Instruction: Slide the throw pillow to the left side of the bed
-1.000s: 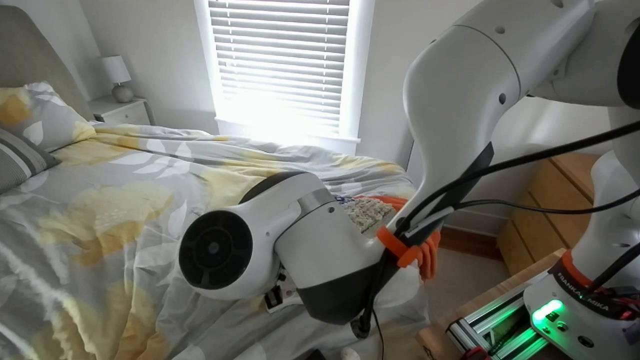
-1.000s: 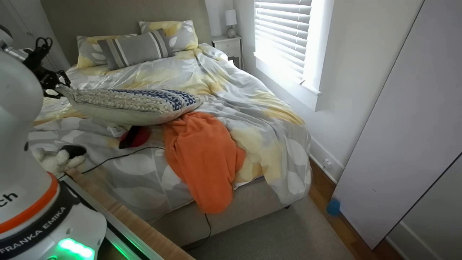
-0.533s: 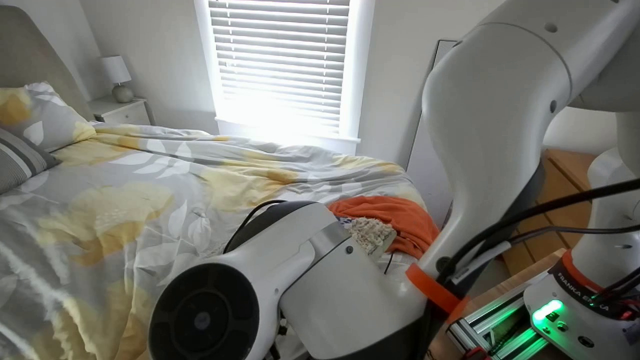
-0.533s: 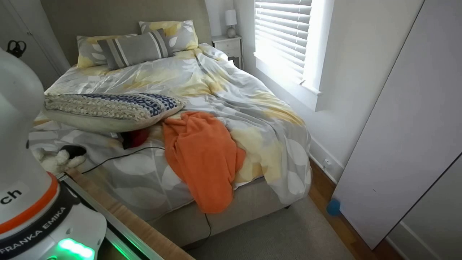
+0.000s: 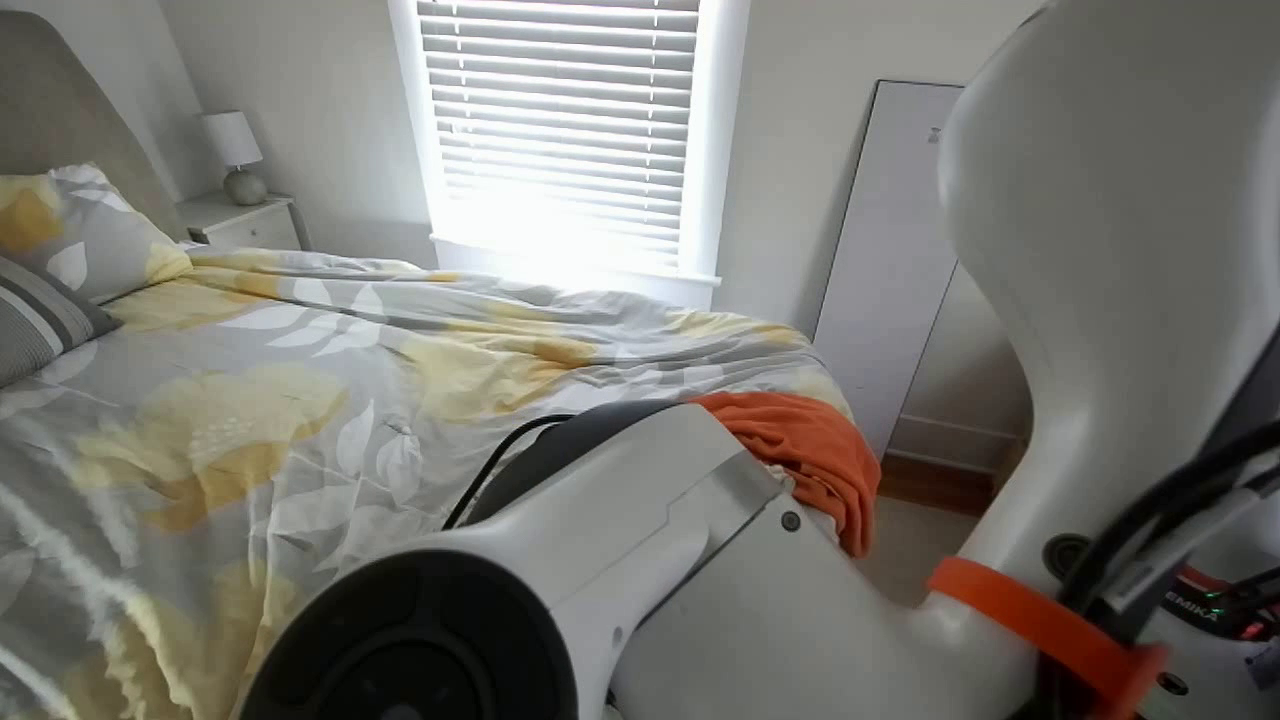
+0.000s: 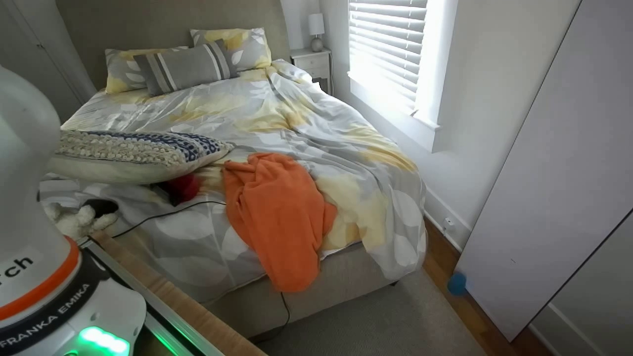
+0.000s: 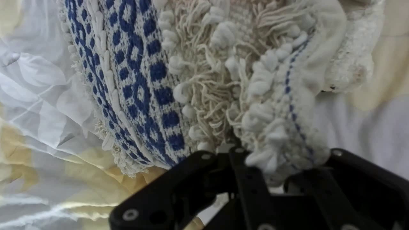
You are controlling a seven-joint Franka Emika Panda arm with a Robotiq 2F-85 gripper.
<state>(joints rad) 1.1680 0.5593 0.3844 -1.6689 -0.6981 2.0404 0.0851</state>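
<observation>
The throw pillow (image 6: 141, 151), navy-blue and cream with shaggy bands, lies near the foot of the bed (image 6: 316, 148), its left end hidden behind the robot arm. In an exterior view the arm hides nearly all of it, and the bed (image 5: 270, 330) stretches off to the left. In the wrist view the throw pillow (image 7: 137, 70) fills the upper middle. My gripper (image 7: 274, 163) is shut on a bunched cream corner of it, with fabric between both fingers. The gripper is hidden behind the arm in both exterior views.
An orange cloth (image 6: 277, 212) hangs over the bed's foot. A red and black object (image 6: 183, 189) sits against the pillow's lower edge. A fluffy white-and-black toy (image 6: 81, 217) and a thin cable lie near the robot base. A grey striped cushion (image 6: 185, 69) rests by the headboard.
The throw pillow has moved left in an exterior view, away from the orange cloth, with my gripper holding its corner. The arm has swung along with it, and the gripper has gone out of sight.
</observation>
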